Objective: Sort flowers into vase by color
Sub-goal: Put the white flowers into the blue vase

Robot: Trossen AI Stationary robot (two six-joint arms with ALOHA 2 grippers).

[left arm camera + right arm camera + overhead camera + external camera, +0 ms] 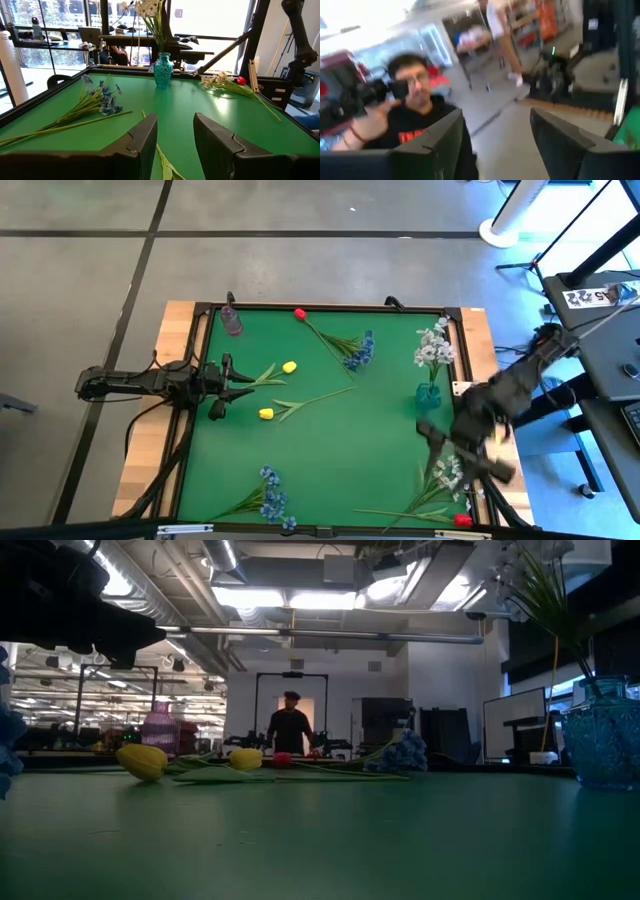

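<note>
My left gripper (238, 384) (175, 145) is open, raised over the table's left side, pointing right. A green stem (161, 159) lies on the mat between its fingers. Two yellow tulips (289, 367) (266, 414) lie just right of it. A red tulip (300, 313) and a blue bunch (358, 352) lie toward the far edge. White blossoms (433, 345) stand in a teal vase (428, 393) (163, 70). My right gripper (462, 452) (495, 145) is open, raised over the right near corner, above a white spray (447, 472) and a red tulip (462, 520).
A purple vase (232, 320) (160, 727) stands at the far left corner. Another blue bunch (270, 495) lies at the near edge. A dark raised frame (330, 308) rims the green mat. A person with a camera (410, 100) shows beyond the table.
</note>
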